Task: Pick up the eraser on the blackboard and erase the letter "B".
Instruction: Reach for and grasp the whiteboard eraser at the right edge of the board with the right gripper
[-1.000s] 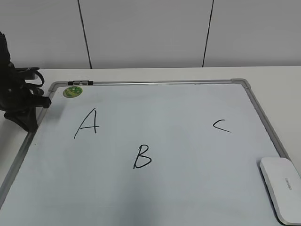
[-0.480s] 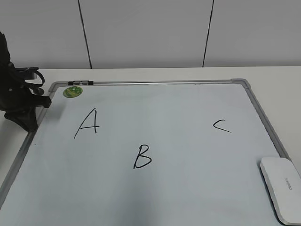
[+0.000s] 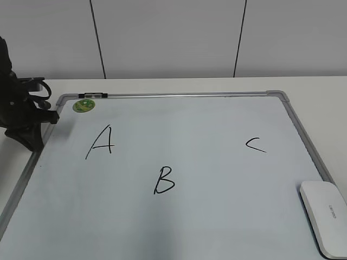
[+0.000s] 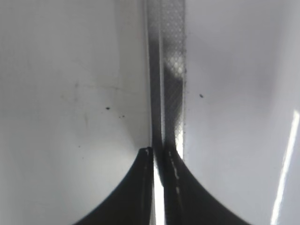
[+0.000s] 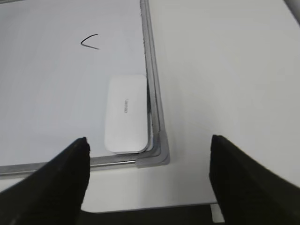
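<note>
One eraser (image 3: 324, 216) lies flat in the near right corner of the blackboard (image 3: 217, 216), which covers most of the bench. Its long axis runs near to far, parallel to the board's right frame rail and just beside it; in the right wrist view the eraser (image 5: 125, 113) sits tight against that rail, its grey lettering running along the long axis. The right gripper (image 5: 147, 154) hangs above that corner with its jaws spread wide, holding nothing.

Farther in, three black letters are drawn on the board: one letter "B" (image 3: 164, 180) near the middle, one "A" (image 3: 101, 143) toward the left, one "C" (image 3: 255, 144) toward the right.

At the far left corner is one round green sticker (image 3: 83, 105). The left gripper (image 4: 159, 154) rests at the board's left frame rail, jaws pressed together and empty.
</note>
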{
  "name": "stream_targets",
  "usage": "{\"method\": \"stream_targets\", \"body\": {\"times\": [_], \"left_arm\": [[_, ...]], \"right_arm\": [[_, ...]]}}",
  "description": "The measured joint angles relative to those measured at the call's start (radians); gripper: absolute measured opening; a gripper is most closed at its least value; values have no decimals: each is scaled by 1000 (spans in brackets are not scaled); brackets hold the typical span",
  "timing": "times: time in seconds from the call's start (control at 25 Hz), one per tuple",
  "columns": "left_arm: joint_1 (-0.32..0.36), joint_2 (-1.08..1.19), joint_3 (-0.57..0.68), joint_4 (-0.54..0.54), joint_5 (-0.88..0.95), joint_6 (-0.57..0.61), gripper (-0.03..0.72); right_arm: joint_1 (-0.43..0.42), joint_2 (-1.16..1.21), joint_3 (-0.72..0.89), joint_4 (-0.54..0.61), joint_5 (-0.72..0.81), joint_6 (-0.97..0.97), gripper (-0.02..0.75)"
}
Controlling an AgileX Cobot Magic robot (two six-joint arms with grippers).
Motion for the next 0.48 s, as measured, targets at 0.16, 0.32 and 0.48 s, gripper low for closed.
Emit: {"method": "stream_targets", "body": {"times": [0.16, 0.32, 0.48], "left_arm": [[0, 0, 0, 0, 0, 0, 22], [0, 0, -1, 0, 2, -1, 22], [0, 0, -1, 0, 2, -1, 22]], "right_arm": [[0, 135, -36, 77, -2, -94, 590], [0, 289, -78, 141, -6, -179, 590], [0, 435, -94, 203, -14, -221, 590]]}}
